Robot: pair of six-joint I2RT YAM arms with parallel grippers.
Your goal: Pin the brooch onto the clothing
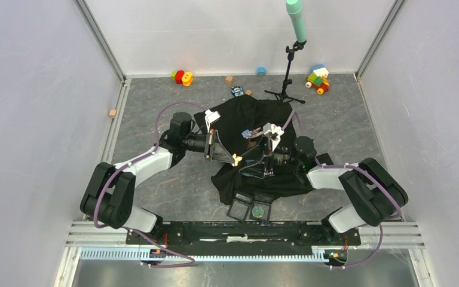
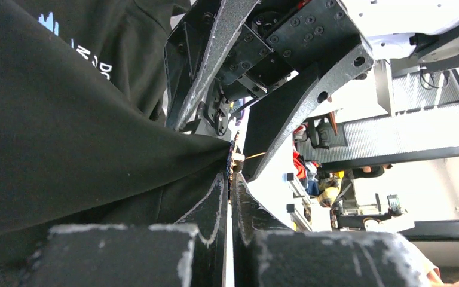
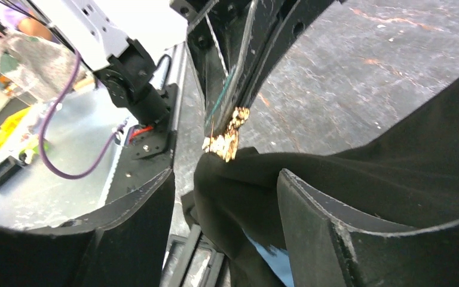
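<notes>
The clothing (image 1: pixel 257 113), a black T-shirt with a blue print, lies bunched in the middle of the table. My left gripper (image 1: pixel 234 158) is shut on the small gold brooch (image 1: pixel 237 160). The brooch (image 3: pixel 227 134) touches the top of a raised fold of the shirt (image 3: pixel 394 155). My right gripper (image 3: pixel 226 174) stands open astride that fold, with a gap showing at its left finger (image 3: pixel 137 221). In the left wrist view the shut jaws (image 2: pixel 232 176) hold the brooch (image 2: pixel 235 156) at their tips. The cloth (image 2: pixel 66 137) sits to their left and the right gripper's fingers (image 2: pixel 293 107) just beyond.
A black compartment tray (image 1: pixel 252 207) lies at the shirt's near edge. A microphone stand (image 1: pixel 288 75), coloured toys (image 1: pixel 182 76) (image 1: pixel 318 79) and small blocks line the back wall. A wooden block (image 1: pixel 113 112) lies far left.
</notes>
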